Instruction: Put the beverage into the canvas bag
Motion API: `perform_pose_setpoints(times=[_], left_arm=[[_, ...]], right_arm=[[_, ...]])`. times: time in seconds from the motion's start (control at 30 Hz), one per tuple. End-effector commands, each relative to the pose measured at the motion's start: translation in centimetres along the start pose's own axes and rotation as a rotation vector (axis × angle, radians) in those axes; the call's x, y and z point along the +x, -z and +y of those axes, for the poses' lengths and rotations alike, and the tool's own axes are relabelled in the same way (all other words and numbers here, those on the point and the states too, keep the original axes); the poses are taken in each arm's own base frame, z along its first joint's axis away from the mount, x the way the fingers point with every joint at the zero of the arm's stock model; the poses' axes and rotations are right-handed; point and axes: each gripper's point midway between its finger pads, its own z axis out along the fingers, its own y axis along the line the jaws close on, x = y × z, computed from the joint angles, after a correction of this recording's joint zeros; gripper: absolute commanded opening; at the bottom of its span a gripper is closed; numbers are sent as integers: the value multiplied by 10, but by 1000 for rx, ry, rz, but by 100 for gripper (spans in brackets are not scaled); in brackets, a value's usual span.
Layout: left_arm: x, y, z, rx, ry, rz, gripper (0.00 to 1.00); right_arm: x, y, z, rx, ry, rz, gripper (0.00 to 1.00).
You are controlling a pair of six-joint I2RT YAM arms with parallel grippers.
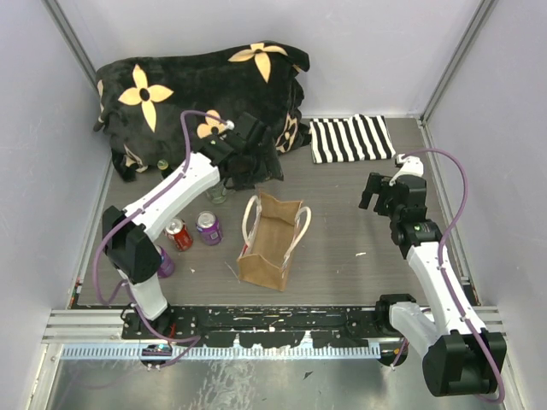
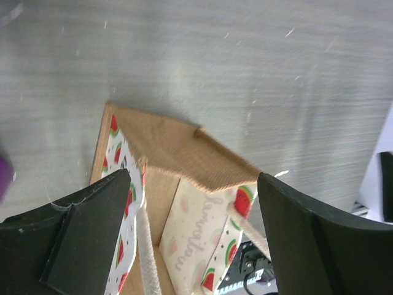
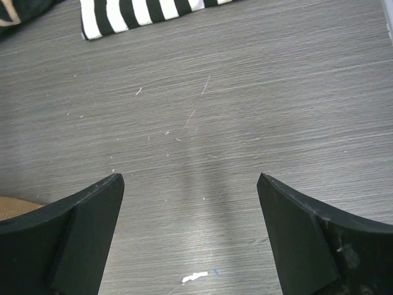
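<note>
Overhead view of a grey tabletop [image 1: 342, 256] with two robot arms mounted at its near edge. The canvas bag [image 1: 261, 272] stands upright near the middle of the tabletop, mouth open to the ceiling, cream rope handles drooping over both long sides. Its long axis runs from the near edge towards the far edge, leaning slightly right. The left gripper [image 1: 253, 166] hangs just beyond the bag's far end with its jaws spread wide and nothing between them. Its wrist camera looks down past the left gripper [image 2: 191, 178] onto the bag [image 2: 178, 144] and a watermelon-print lining; whether a drink lies inside cannot be told. Two upright drinks cans — a red can [image 1: 179, 234] and a purple can [image 1: 209, 228] — stand side by side just left of the bag, close beside the left forearm. They lie nearer the near edge than the left gripper does, and the left arm is plainly the closer one to them. The right gripper [image 1: 376, 192], jaws also wide and empty, hovers over bare tabletop well to the right of the bag, short of the black-and-white striped cloth [image 1: 349, 138] at the far edge. A black plush blanket with yellow flowers [image 1: 197, 85] fills the far left corner.
</note>
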Motion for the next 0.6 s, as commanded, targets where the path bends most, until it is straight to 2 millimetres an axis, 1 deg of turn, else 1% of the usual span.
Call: perform_pose_setpoints(times=[0.0, 0.03, 0.1, 0.13, 0.2, 0.27, 0.33, 0.43, 0.47, 0.5, 0.57], left_arm=[[-67, 32, -30, 183, -85, -162, 90], [-78, 39, -29, 197, -109, -191, 89], [-93, 56, -29, 226, -188, -238, 84], [-98, 65, -28, 229, -236, -257, 83], [-101, 81, -26, 244, -332, -276, 83], [-89, 94, -18, 250, -416, -241, 82], [-69, 103, -7, 267, -490, -187, 82], [-38, 117, 7, 304, -551, -116, 82], [-30, 123, 12, 312, -563, -105, 82], [-23, 125, 16, 316, -566, -88, 82], [-6, 125, 25, 323, -564, -34, 81]], right_arm=[[-21, 13, 17, -95, 25, -44, 93], [-23, 14, 21, -113, 21, -36, 90], [-34, 18, 30, -150, -4, -27, 86], [-37, 20, 35, -167, -18, -10, 84], [-46, 24, 47, -210, -52, 33, 81], [-59, 33, 61, -263, -95, 75, 80], [-72, 45, 79, -339, -145, 112, 78], [-85, 66, 109, -446, -192, 141, 78], [-87, 72, 117, -466, -188, 149, 78], [-85, 77, 127, -478, -175, 165, 77], [-77, 86, 145, -496, -143, 210, 78]])
